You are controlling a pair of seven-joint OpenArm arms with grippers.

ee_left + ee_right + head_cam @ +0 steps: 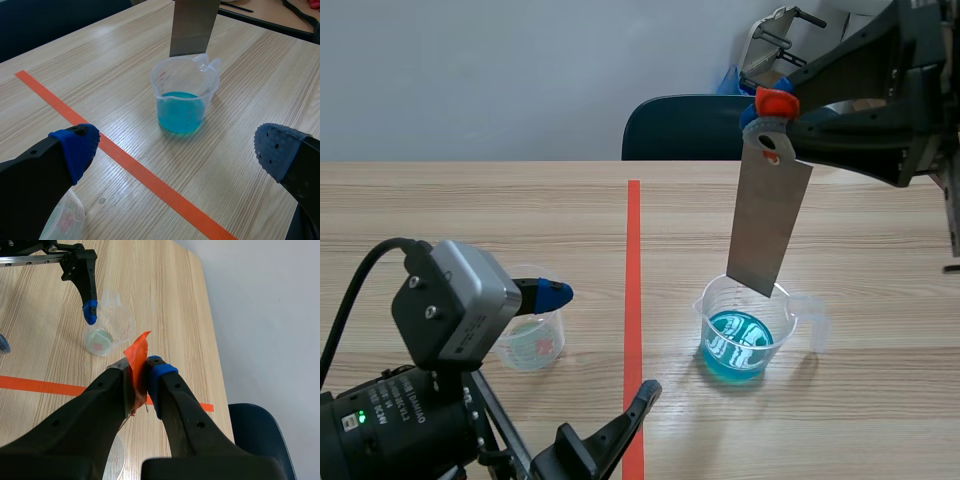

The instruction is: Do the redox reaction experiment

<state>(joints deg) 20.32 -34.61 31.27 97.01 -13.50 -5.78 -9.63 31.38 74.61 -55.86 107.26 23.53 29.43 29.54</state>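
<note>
Right gripper (772, 108) hanging at upper right of frame, jaws clamping orange-taped top of grey metal strip (768, 225). Strip's lower end hanging at rim of blue-liquid beaker (710, 315), lower right on tabletop (880, 400). Left gripper (177, 150) hovering lower left, jaws standing wide apart.

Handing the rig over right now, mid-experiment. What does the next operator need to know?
Right gripper: shut on the orange tab at the top of the metal strip, held high.
Left gripper: open, low, holding nothing, beside the small clear beaker.
The strip hangs nearly upright, its lower end about level with the rim of the blue-liquid beaker, not in the blue liquid.
Done: strip gripped and held over the beaker.
Left: probably lower the strip into the liquid; nothing is dipped yet.
</note>
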